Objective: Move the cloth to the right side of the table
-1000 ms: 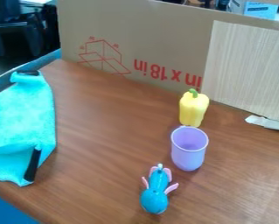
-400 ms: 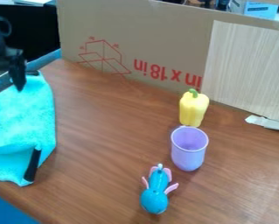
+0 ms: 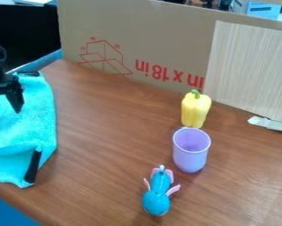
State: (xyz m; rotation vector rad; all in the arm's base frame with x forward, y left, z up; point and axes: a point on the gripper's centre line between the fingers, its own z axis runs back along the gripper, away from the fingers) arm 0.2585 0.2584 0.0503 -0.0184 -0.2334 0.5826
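Observation:
The gripper (image 3: 3,111) is at the left edge of the camera view, over the upper left part of the cloth, its fingers spread apart. Bright turquoise, the cloth (image 3: 33,126) lies at the table's left side, with black patches near its upper and lower corners and another dark patch at the view's left edge. Its left part runs out of view. Whether the fingertips touch the cloth, I cannot tell. The wooden table (image 3: 113,145) stretches from the cloth to the right.
Right of the table's middle, a yellow pepper (image 3: 195,110) stands behind a purple cup (image 3: 191,152). A blue toy with pink parts (image 3: 157,196) lies in front of the cup. A cardboard panel (image 3: 166,48) rises along the back, with a white strip (image 3: 270,124) at right.
The gripper has entered at the upper left and then come down over the cloth, slightly leftward. The cloth and the other objects have stayed in place.

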